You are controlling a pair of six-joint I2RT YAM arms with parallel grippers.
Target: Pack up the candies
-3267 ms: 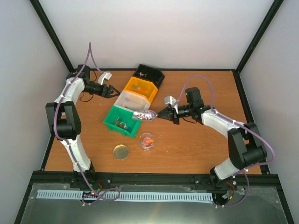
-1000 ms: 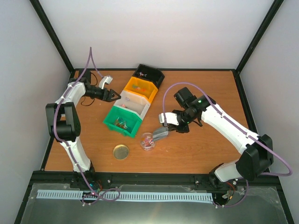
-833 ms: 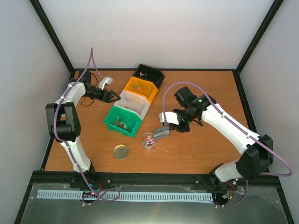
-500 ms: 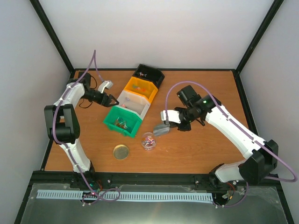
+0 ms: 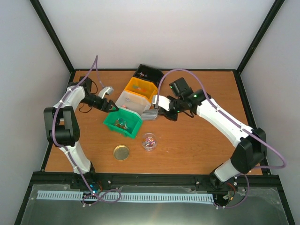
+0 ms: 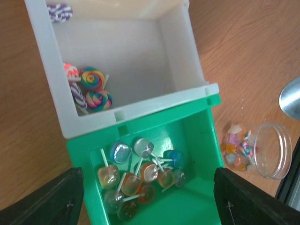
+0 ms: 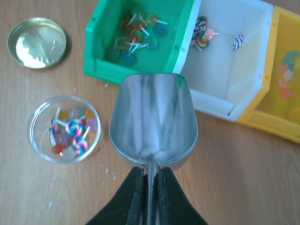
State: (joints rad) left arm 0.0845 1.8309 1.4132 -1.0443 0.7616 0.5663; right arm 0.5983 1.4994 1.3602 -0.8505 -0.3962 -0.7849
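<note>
We see a wooden desk [image 5: 201, 150] carrying a slanted row of four bins. The black bin [image 5: 149, 75] sits farthest back, then the orange bin [image 5: 139, 89], the white bin [image 6: 140, 70], and the green bin [image 6: 199, 140] nearest the arms. The white and green bins touch wall to wall.

The left end effector [image 5: 111, 107] hovers at the left side of the white and green bins. Its fingers are spread wide apart and hold nothing, and its camera looks down into both bins. The right end effector [image 7: 149, 185] is clamped tight on the thin handle of a metal scoop [image 7: 152, 117]. The scoop's bowl points toward the bins, with its front lip at the seam between the green and white bins. We cannot tell how high it hangs above the desk.

A clear jar [image 7: 35, 136] stands open on the desk, near the green bin and left of the scoop in the right wrist view. A round gold lid [image 5: 121, 152] lies flat, apart from the jar.

The candies [image 7: 70, 131] are partly in the jar, as a small mixed heap with swirled lollipops among them. More lie in the green bin as a cluster of lollipops. A few swirled ones rest against the white bin's wall, and small pieces show in the orange bin.
</note>
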